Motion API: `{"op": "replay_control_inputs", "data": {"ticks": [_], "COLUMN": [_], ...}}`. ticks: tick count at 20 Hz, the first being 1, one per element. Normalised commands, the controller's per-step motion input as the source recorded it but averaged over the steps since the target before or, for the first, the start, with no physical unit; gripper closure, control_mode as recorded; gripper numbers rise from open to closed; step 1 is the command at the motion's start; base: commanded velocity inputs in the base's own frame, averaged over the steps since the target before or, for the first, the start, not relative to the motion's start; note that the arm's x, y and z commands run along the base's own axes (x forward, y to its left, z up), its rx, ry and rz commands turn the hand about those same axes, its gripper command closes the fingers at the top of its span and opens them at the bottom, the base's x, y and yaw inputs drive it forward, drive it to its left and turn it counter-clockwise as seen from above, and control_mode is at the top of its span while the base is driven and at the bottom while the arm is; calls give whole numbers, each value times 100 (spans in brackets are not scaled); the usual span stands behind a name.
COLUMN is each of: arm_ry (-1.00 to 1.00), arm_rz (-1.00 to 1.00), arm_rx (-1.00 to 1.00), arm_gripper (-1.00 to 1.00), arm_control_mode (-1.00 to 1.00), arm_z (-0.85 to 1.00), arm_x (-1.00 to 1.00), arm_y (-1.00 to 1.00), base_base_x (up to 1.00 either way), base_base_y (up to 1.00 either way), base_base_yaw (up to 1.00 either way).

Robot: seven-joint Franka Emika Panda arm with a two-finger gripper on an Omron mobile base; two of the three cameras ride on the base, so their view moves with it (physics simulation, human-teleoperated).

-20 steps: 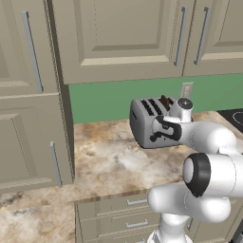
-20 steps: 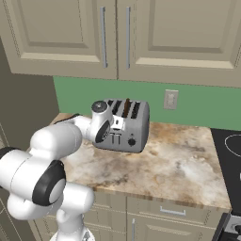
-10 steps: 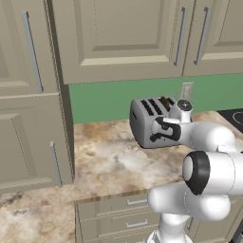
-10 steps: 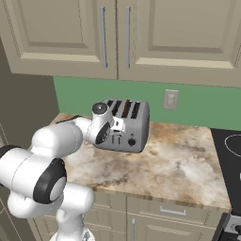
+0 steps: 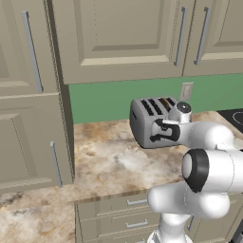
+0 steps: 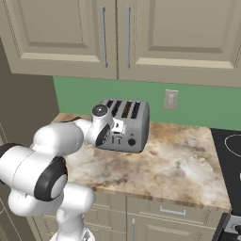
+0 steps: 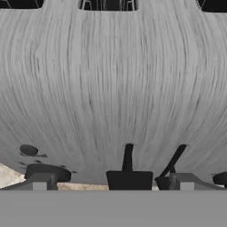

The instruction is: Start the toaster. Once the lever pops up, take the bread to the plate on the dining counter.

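The grey four-slot toaster (image 5: 144, 121) stands on the marbled worktop against the green wall, and its front is close up in the hand view (image 7: 111, 80). My gripper (image 5: 160, 133) is pressed up to that front, by the knobs and levers (image 6: 118, 135). In the hand view its fingers (image 7: 41, 181) stand wide apart, open, with a dark lever tab (image 7: 129, 179) between them below its slot. A brown slice of bread (image 5: 166, 101) sits down inside a top slot. The blue plate and the dining counter are out of view.
The worktop (image 5: 109, 163) has drawers below and beige wall cupboards (image 6: 117, 33) above. A tall cupboard (image 5: 28, 95) stands at its left end. A wall socket (image 6: 170, 99) sits behind the toaster, and a black hob (image 6: 230, 146) lies to the right.
The hand has shifted slightly lower against the toaster's front. The toaster has stayed in place.
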Motion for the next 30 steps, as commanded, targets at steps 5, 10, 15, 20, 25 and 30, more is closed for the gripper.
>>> {"op": "replay_control_inputs", "data": {"ticks": [5, 10, 15, 20, 25, 30], "arm_ry": [0, 0, 0, 0, 0, 0], "arm_rz": [0, 0, 0, 0, 0, 0], "arm_rx": [0, 0, 0, 0, 0, 0], "arm_gripper": [-100, -100, -100, -100, -100, -100], "arm_control_mode": [-100, -100, -100, -100, -100, -100], "arm_z": [-12, -11, -10, -8, -7, -10], "arm_x": [0, 0, 0, 0, 0, 0], "arm_y": [0, 0, 0, 0, 0, 0], "base_base_x": [0, 0, 0, 0, 0, 0], "base_base_y": [0, 0, 0, 0, 0, 0], "base_base_yaw": [0, 0, 0, 0, 0, 0]}}
